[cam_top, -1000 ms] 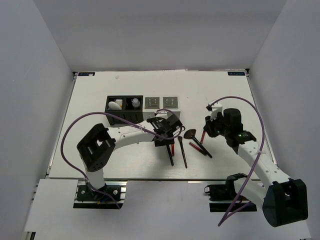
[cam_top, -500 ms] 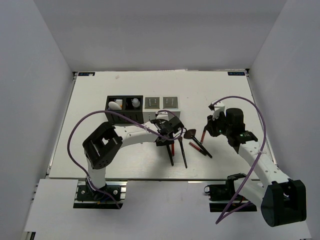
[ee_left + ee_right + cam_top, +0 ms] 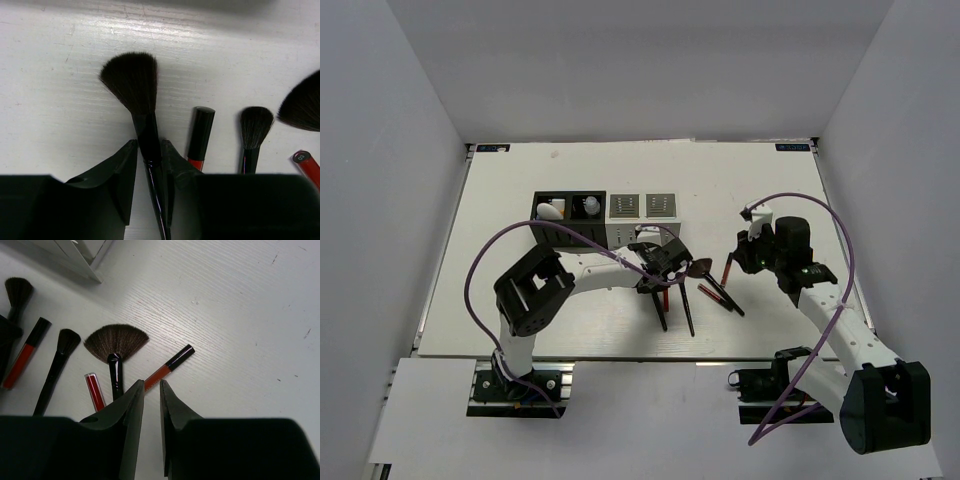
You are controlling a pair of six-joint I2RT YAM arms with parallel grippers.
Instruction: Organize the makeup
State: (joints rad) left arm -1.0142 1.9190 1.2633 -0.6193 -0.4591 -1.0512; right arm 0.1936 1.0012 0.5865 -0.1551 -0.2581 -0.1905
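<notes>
My left gripper [image 3: 150, 150] is low on the table and closing on the handle of a black brush with a round head [image 3: 131, 82]. To its right lie a red stick with a black cap [image 3: 201, 132], a smaller brush [image 3: 255, 127] and a fan brush [image 3: 302, 102]. In the top view my left gripper [image 3: 660, 272] is over this cluster. My right gripper [image 3: 745, 255] hovers with its jaws almost together and nothing between them. Its tips [image 3: 152, 386] are just short of a red stick [image 3: 167, 367], beside the fan brush [image 3: 116, 342]. A white oval [image 3: 551, 210] and a clear bottle [image 3: 591, 206] sit in the black box. No orange tube shows.
The black box [image 3: 570, 222] and two grey slotted boxes [image 3: 624, 205] [image 3: 661, 205] stand in a row behind the brushes. Another short red stick [image 3: 93, 390] lies left of my right fingers. White walls enclose the table on three sides.
My left arm has swung its elbow to the right and its gripper has edged right over the brushes. My right gripper has shifted slightly right.
</notes>
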